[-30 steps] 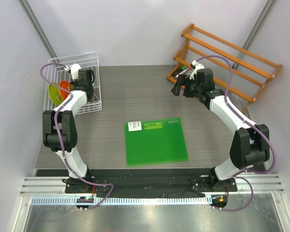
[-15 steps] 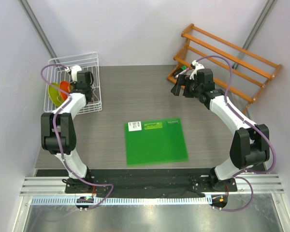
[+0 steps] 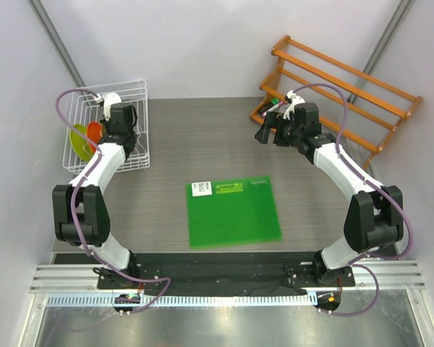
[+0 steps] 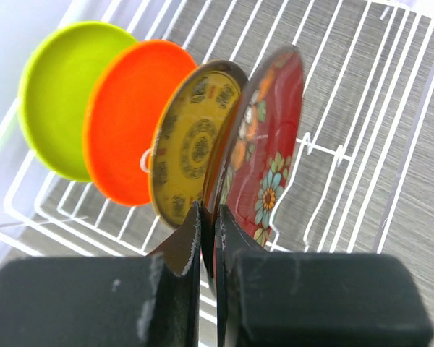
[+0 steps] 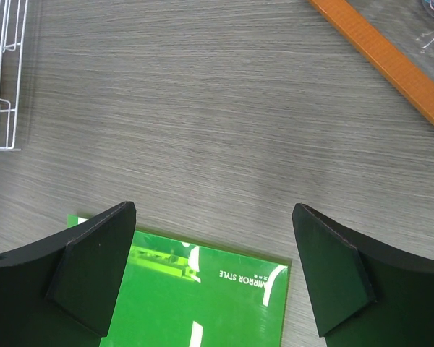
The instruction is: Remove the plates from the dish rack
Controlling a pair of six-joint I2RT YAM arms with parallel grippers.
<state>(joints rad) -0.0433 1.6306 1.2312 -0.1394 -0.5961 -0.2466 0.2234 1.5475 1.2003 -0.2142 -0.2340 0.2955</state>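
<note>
The white wire dish rack [image 3: 134,90] stands at the far left of the table. Several plates stand upright in it in a row: lime green [image 4: 58,94], plain orange [image 4: 126,123], brown-yellow patterned [image 4: 192,137], and dark red floral [image 4: 271,144]. My left gripper [image 4: 208,225] is inside the rack [image 4: 390,144], shut on the rim of the dark red plate. From above, only the green plate [image 3: 78,142] and orange plate [image 3: 94,131] show beside the left gripper [image 3: 114,132]. My right gripper [image 3: 264,134] hangs open and empty [image 5: 213,267] above the table.
A flat green square mat [image 3: 233,211] lies at the table's middle; its far edge shows below the right gripper [image 5: 202,296]. An orange wooden slatted shelf [image 3: 347,79] stands at the back right. The rack's near side faces the left arm.
My left arm has swung its elbow to the left and the gripper has shifted slightly toward the back of the rack. The right arm has not moved.
</note>
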